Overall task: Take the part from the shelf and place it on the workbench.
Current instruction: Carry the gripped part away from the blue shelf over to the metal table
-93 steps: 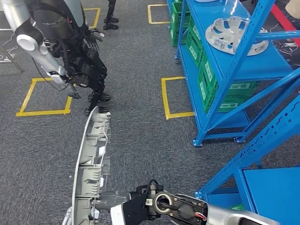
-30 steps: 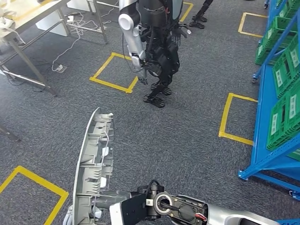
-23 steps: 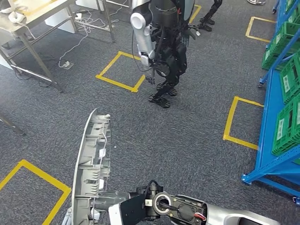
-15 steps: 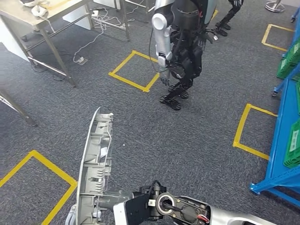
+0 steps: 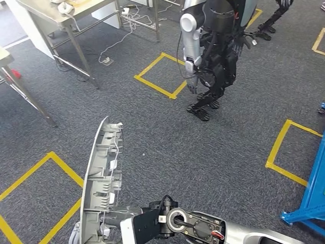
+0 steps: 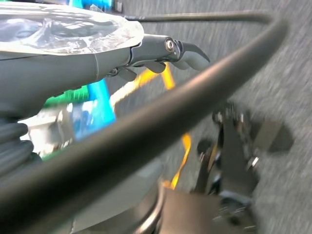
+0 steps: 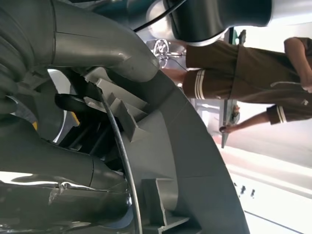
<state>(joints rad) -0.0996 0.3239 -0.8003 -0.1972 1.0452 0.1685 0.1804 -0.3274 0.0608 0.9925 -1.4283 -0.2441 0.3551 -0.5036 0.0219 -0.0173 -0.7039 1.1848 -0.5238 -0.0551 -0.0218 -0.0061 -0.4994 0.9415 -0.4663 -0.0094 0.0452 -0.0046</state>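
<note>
The right hand (image 5: 132, 227) grips the grey wheel cover (image 5: 100, 183) upright at 7 o'clock, its lower edge cut off. Left hand (image 6: 110, 58) fingers (image 6: 184, 51) extended, blurred; whether spread, I cannot tell.

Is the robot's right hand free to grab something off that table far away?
Probably not. The right hand is gripping the grey part, and the table stands well across the carpet.
</note>
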